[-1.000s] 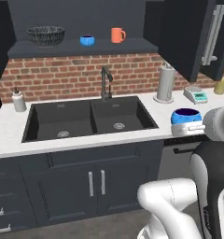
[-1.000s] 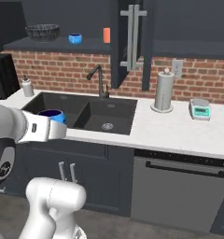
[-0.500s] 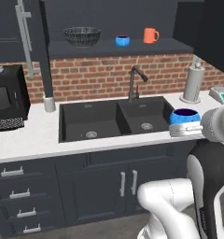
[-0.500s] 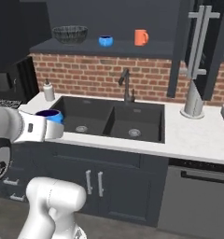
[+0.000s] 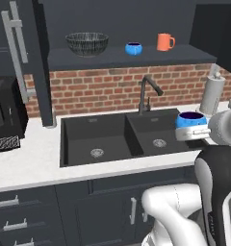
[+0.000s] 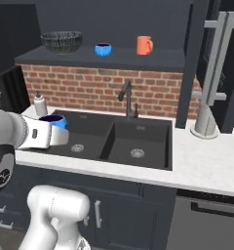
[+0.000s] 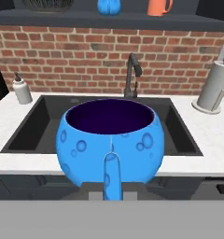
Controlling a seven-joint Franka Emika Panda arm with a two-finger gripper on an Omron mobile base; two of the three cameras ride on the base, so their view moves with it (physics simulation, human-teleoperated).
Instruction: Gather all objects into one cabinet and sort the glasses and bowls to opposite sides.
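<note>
Hand view puts the carried blue cup (image 7: 110,140) at centre frame, rim up, dark inside, its small handle pointing down toward the camera. The cup hides the fingers, so I cannot confirm the grip directly from the fingertips; I judge the gripper (image 5: 192,133) closed on the cup, since the cup sits level at the end of the arm with nothing under it. In the left base view this cup (image 5: 190,122) is at right of centre, over the right edge of the sink (image 5: 117,137). In the right base view it (image 6: 53,122) is at middle left.

The cabinet shelf (image 5: 132,57) runs across the upper part of the left base view. On it, from left to right: the patterned bowl (image 5: 87,43), the second blue cup (image 5: 133,48), and the orange mug (image 5: 164,42). All three stand upright and apart from each other.

Step in hand, as I judge it: transport of the last loose cup to the shelf. The bowl already holds the left end and the two cups stand to its right.

Next move calls for:
1. Raising the arm well above counter level to shelf height.
2. Keeping the cup level.
3. Setting it on bare shelf near the mug or the shelved cup, away from the bowl.
4. Clearing the faucet (image 5: 147,91) on the way up.
</note>
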